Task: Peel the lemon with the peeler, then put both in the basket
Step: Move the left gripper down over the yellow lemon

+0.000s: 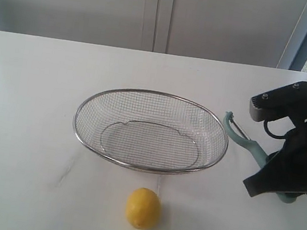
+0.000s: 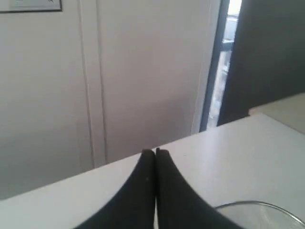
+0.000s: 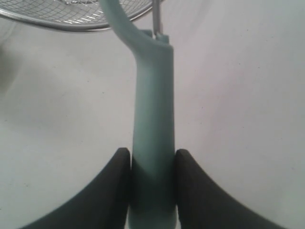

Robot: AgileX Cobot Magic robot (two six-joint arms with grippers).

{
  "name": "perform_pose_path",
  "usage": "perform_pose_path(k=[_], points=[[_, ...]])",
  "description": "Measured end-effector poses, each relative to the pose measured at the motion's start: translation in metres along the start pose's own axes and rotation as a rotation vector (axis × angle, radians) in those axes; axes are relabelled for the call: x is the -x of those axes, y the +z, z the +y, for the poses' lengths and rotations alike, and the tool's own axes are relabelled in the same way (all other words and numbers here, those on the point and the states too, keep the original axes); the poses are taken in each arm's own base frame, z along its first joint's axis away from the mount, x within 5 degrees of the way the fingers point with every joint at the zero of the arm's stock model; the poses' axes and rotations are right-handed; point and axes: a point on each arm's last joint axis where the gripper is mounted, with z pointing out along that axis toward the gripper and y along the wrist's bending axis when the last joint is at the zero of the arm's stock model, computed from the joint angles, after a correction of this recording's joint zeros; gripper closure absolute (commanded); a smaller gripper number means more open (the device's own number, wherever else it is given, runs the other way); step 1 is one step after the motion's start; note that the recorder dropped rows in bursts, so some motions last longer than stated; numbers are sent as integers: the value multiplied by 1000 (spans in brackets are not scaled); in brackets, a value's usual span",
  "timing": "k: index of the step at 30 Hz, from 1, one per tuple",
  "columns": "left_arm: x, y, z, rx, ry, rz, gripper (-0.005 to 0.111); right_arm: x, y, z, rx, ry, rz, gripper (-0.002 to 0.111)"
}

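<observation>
One small bright yellow oval lemon [image 1: 143, 208] on white desk [image 1: 18, 129], in front of one oval silver wire-mesh basket [image 1: 79, 116], not touching it. One pale teal plastic Y-peeler [image 1: 246, 139], head just beside basket's right rim. My right pincer [image 3: 152, 155] clamped on its handle. My left pincer [image 2: 155, 153] pressed together, holding nothing.
</observation>
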Motion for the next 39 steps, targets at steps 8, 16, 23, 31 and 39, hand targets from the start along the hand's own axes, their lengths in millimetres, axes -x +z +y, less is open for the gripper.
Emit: perform_pose_path(k=[8,16,23,31,39], points=[[-13,40,-37,-279,-25,137,107,0,0,0,0,0,0,108],[-23,56,-16,12,261,164,107,0,0,0,0,0,0,108],[-32,32,46,695,556,415,107,-1,0,0,1,0,7,108],[-58,66,-2,160,362,849,107,-1,0,0,1,0,11,108],[-81,83,-155,-474,588,983,107,-1,0,0,1,0,11,108]])
